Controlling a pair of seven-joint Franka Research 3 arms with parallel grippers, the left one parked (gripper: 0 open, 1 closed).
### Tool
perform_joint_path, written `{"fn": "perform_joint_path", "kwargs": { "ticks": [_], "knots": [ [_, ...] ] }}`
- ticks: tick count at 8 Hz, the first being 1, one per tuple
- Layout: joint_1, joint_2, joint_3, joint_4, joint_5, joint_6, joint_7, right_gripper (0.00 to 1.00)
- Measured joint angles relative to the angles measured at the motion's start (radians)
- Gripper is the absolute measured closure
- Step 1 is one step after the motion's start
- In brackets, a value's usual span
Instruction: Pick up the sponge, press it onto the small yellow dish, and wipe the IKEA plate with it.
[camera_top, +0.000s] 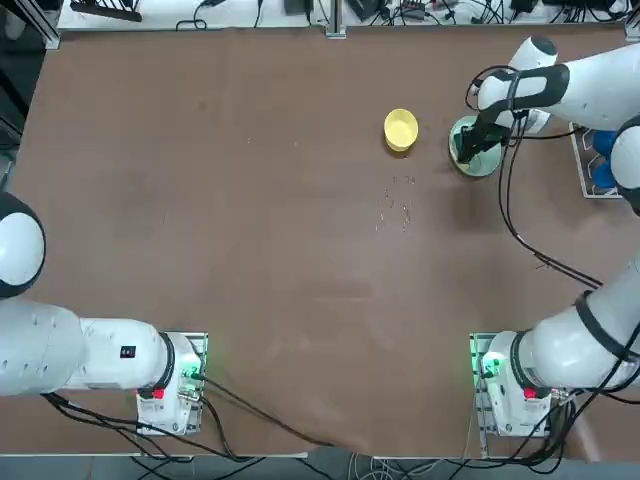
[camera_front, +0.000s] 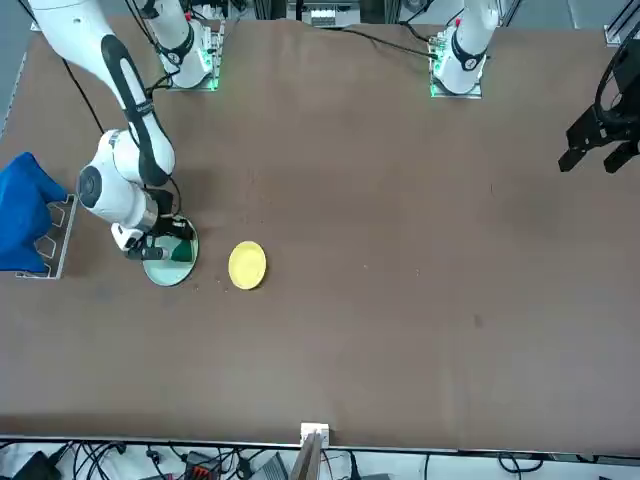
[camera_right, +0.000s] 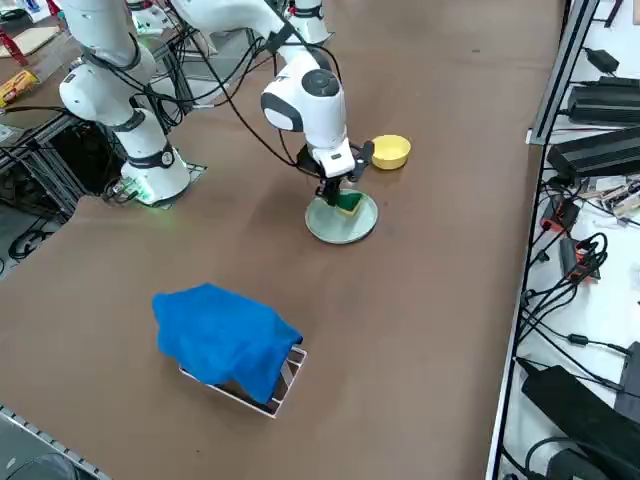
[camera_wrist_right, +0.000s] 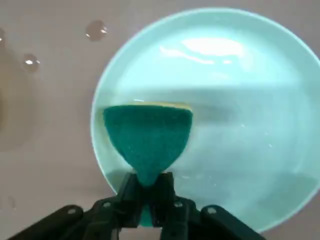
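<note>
The right gripper's jaws (camera_wrist_right: 148, 181) are closed on the sponge (camera_wrist_right: 149, 136), pinching its green scouring layer together, and stand over the IKEA plate. The brown table (camera_top: 300, 260) spreads beneath everything, a few water drops (camera_wrist_right: 96, 30) on its surface near the plate. Along its far edge in the top view runs a white bench (camera_top: 240, 14) strewn with black cables. Toward the robot's right side of the table, a blue cloth (camera_right: 225, 338) drapes over a white wire rack (camera_right: 286, 383). The pale blue-green IKEA plate (camera_right: 342, 222) lies flat on the table, its inside wet and glossy, with the sponge within its rim, off to one side. The small yellow dish (camera_top: 401, 130) sits upright near the plate, apart from it, on the robot's left of it.
</note>
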Motion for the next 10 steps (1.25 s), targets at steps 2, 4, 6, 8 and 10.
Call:
{"fn": "perform_joint_path", "kwargs": {
  "ticks": [2,4,6,8,10],
  "knots": [
    [-0.022,-0.01,-0.001,-0.021,0.0,0.0,-0.01,0.88],
    [-0.047,-0.012,0.0,-0.027,0.0,0.0,-0.056,0.88],
    [-0.092,-0.012,-0.001,-0.029,0.0,-0.001,-0.138,0.88],
    [-0.135,-0.011,-0.002,-0.025,0.0,-0.001,-0.207,0.88],
    [-0.148,0.008,-0.002,0.007,0.0,-0.002,-0.236,0.88]
  ]
}}
